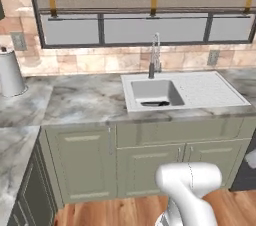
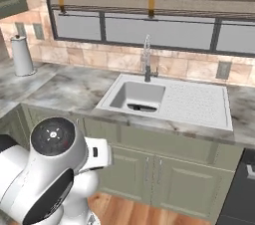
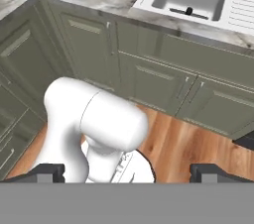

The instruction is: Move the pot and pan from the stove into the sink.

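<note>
- Down at 6 o'clock in the hand view, gripper (image 3: 128, 172): spread wide, empty, hanging over the wooden floor (image 3: 198, 143).
- Up at 1 o'clock from there, past the green cabinet doors (image 3: 149, 79), the sink (image 3: 238, 5): well apart, a long reach off.
- Inside the basin, hard against the front wall, a flat dark shape, likely the pan (image 1: 155, 103): long axis 9 to 3 across the left base view, too small to call for certain.
- Off at 4 o'clock of the sink in the right base view, a dark front, probably the dishwasher (image 2: 239, 189): doesn't look like the way to go next for the pot.
- Underneath it all, grey veined marble counter (image 1: 80, 100), wrapping round a corner at 9 o'clock.
- Farther back, faucet (image 1: 154, 57) at 12 o'clock of the basin, tiled wall, wide window (image 1: 150, 27), white canister (image 1: 10, 72) far out at 9 o'clock.
</note>
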